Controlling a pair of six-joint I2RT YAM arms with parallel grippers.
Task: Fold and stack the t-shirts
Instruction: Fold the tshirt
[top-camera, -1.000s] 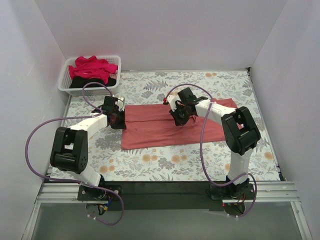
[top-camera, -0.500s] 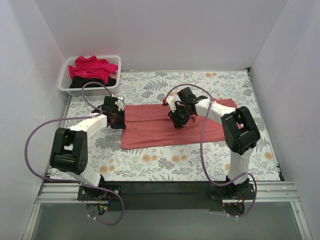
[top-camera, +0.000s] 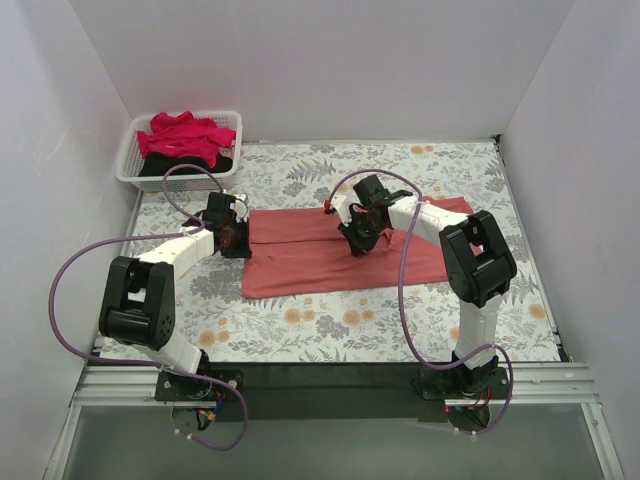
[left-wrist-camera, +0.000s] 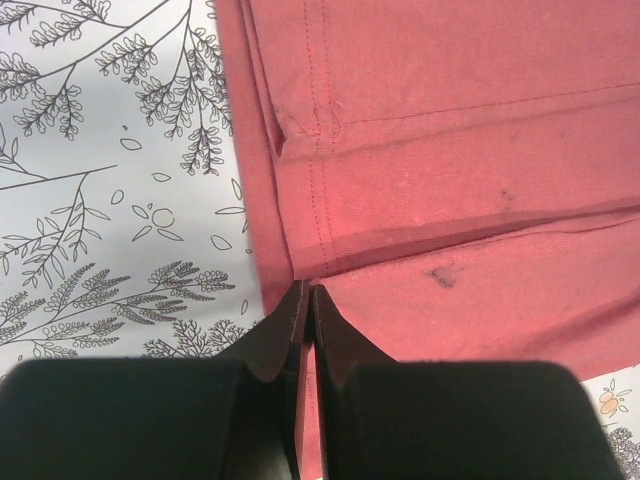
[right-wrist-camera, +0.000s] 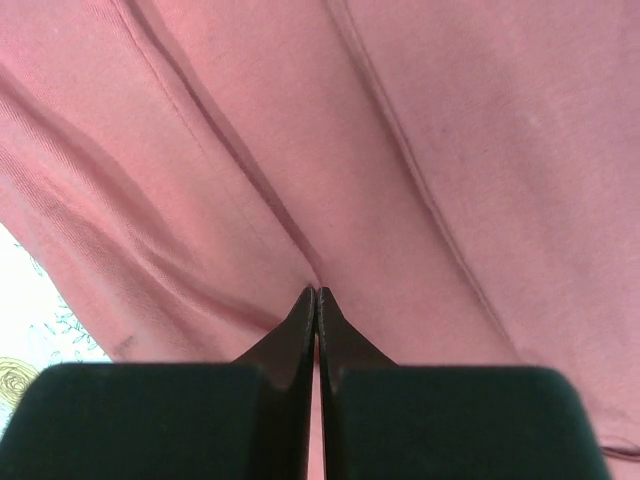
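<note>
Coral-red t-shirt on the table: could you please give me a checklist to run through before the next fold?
1. Left end effector shut at the coral-red t-shirt left edge: ok.
2. Cloth truly pinched there: cannot tell.
3. Right end effector shut mid-shirt, creases running into its tips: ok.
4. Shirt spread on the table: ok.
5. Crimson-pink t-shirt and black t-shirt in the basket, clear of the fold: ok.

The soft, plain dusty coral-red t-shirt (top-camera: 330, 262) lay under my black fingers (left-wrist-camera: 265, 355). The flat tablecloth (top-camera: 330, 330) was white with grey leaves and orange flowers. The slatted plastic basket (top-camera: 128, 165) was white.
</note>
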